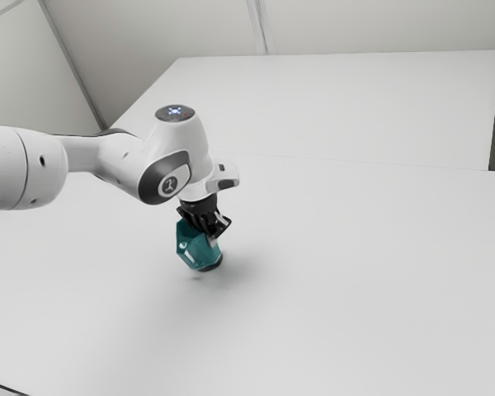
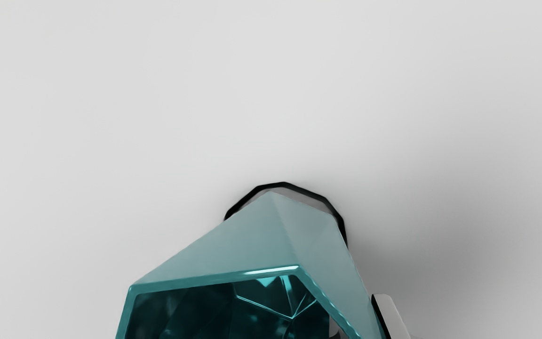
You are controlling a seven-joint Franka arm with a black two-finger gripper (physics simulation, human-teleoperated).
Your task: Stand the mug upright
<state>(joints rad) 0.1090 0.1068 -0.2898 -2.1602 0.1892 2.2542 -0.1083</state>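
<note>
Reaching over the table (image 1: 355,272) from the exterior view's left, with the teal mug (image 1: 195,251) tilted on that view's near left part. Pinching its wall, apparently, with the gripper (image 1: 210,238) narrow. Could twist in so thin a hold, or topple off its dark base (image 1: 212,266) if released while leaning.

The mug (image 2: 247,245) is teal, its base edge (image 2: 284,184) black; end effector (image 1: 211,234) mostly black; arm (image 1: 120,157) white and grey; counter (image 1: 355,289) plain pale grey.
</note>
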